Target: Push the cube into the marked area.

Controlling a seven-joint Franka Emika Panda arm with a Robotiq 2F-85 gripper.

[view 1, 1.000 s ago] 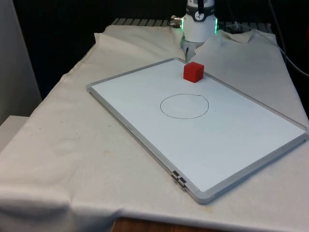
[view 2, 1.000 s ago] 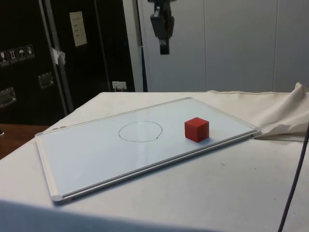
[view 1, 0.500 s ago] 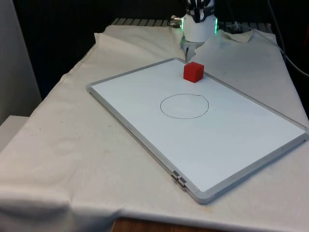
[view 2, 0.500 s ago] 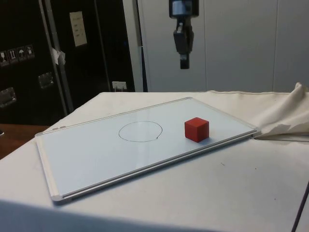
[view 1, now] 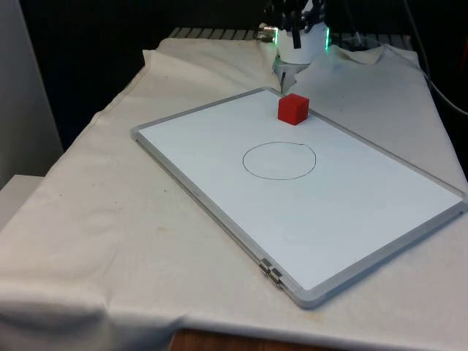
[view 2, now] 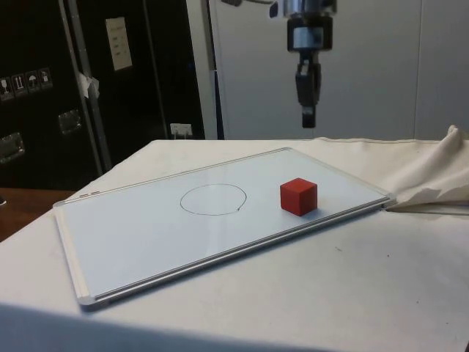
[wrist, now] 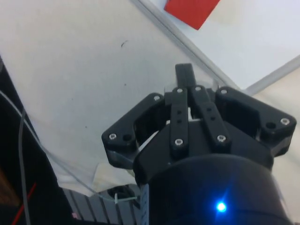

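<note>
The red cube (view 2: pixel 298 196) sits on the smooth whiteboard (view 2: pixel 146 235), beside the drawn round circle (view 2: pixel 213 199) but outside it. The black gripper (view 2: pixel 308 117) hangs above the cube, fingers pressed together, holding nothing.

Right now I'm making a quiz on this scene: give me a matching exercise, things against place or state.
Things:
1. red cube
2. drawn circle
3. gripper
4. whiteboard

Places or states:
A. shut, up in the air
B. lies flat on the white cloth
C. near the board's edge, outside the ring
D. nothing inside it

Pairs: 1-C, 2-D, 3-A, 4-B
</note>
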